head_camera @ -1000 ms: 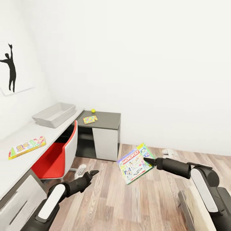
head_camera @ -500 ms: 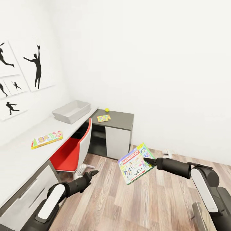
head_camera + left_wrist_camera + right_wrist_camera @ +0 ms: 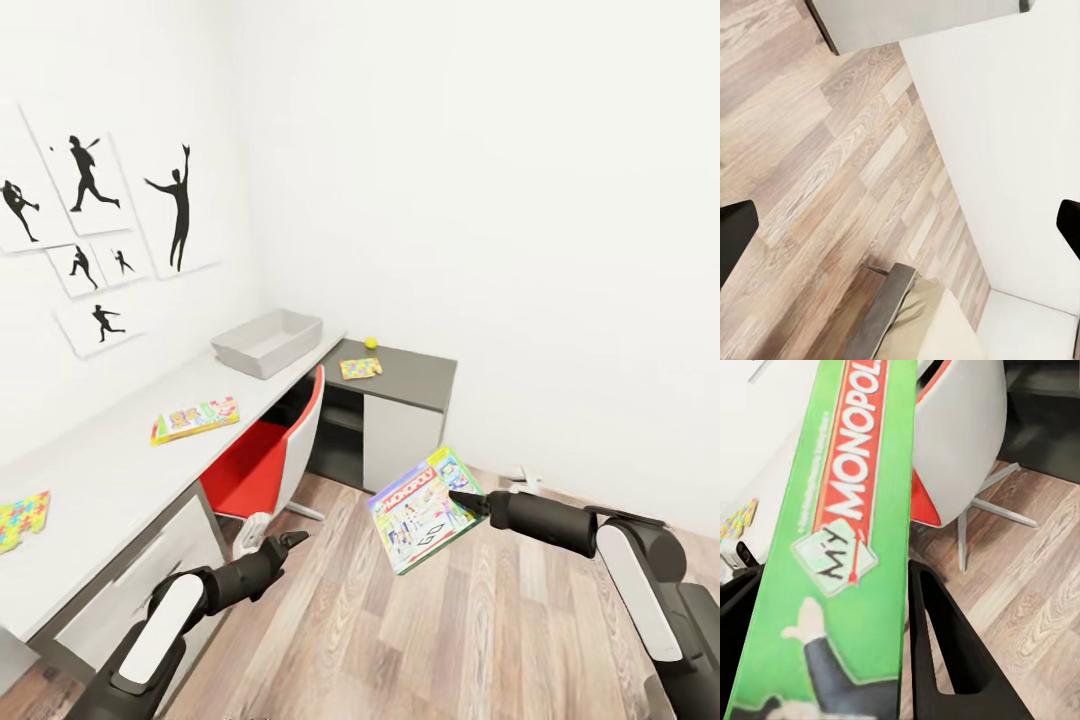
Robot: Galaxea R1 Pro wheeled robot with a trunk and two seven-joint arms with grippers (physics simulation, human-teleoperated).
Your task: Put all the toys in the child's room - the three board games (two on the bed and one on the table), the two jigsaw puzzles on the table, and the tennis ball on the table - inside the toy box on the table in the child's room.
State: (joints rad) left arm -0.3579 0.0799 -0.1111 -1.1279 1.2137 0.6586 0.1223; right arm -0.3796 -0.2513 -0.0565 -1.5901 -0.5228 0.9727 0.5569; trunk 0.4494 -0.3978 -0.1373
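1. My right gripper (image 3: 462, 498) has its fingers (image 3: 945, 652) clenched on the edge of a Monopoly board game (image 3: 420, 508). I hold it tilted in the air over the wooden floor (image 3: 440, 620), well apart from the bench (image 3: 110, 470).
2. My left gripper (image 3: 293, 541) hangs low in front of me, over the floor near the red chair (image 3: 265, 455). In the left wrist view the dark tips sit at opposite edges of the picture with only floor and wall between them, so those fingers are released and carry nothing.
3. Further out, the grey toy box (image 3: 268, 341) stands at the far end of the bench against the wall. I cannot see down into it, so I cannot tell whether anything is already inside.
4. Still out on the bench: a second board game (image 3: 195, 419) lying flat midway along, a jigsaw puzzle (image 3: 22, 520) at the near end, another jigsaw puzzle (image 3: 361, 368) on the dark section beyond the box, and the tennis ball (image 3: 371, 342) just behind it.
5. My judgement: the task is at an early stage. One game is in hand but not yet delivered, and at least four toys remain to be picked up. The third game I cannot account for from here.
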